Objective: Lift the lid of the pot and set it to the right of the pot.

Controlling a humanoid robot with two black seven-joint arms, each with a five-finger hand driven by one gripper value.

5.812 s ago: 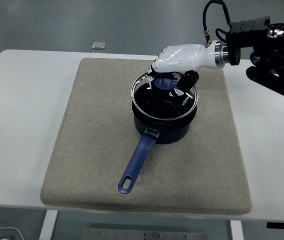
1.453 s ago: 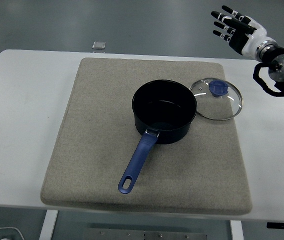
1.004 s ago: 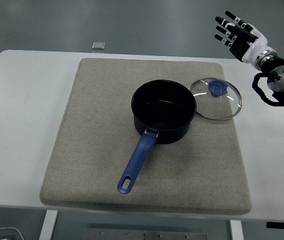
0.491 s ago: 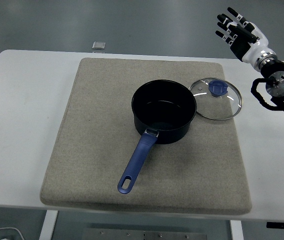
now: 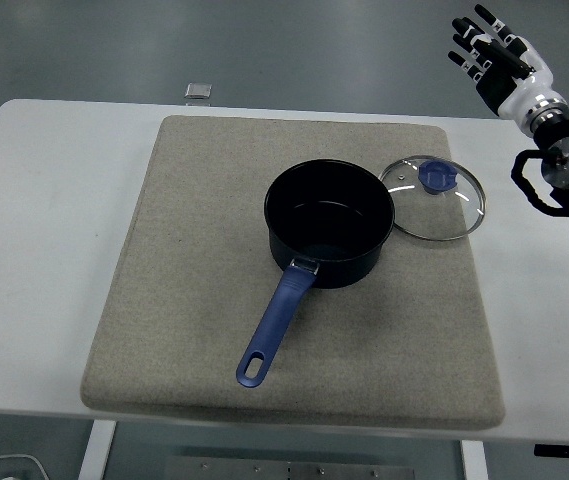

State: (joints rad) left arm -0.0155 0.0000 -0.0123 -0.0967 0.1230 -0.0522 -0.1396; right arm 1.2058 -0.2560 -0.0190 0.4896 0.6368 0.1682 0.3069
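Note:
A dark blue pot [image 5: 329, 236] with a long blue handle [image 5: 276, 325] stands uncovered in the middle of the beige mat [image 5: 194, 300]. Its glass lid [image 5: 434, 197], with a blue knob [image 5: 434, 176], lies flat on the mat just right of the pot, its rim close to or touching the pot's side. My right hand [image 5: 492, 50] is raised at the top right, well above and beyond the lid, fingers spread and holding nothing. The left arm is out of view.
The mat covers most of the white table [image 5: 34, 250]. A small grey square object [image 5: 198, 91] lies at the table's far edge. My right forearm [image 5: 564, 170] hangs over the table's right side.
My right hand let go of the lid, which now lies to the right of the pot, and has drawn away up and to the right. Over the last second it drifts further right.

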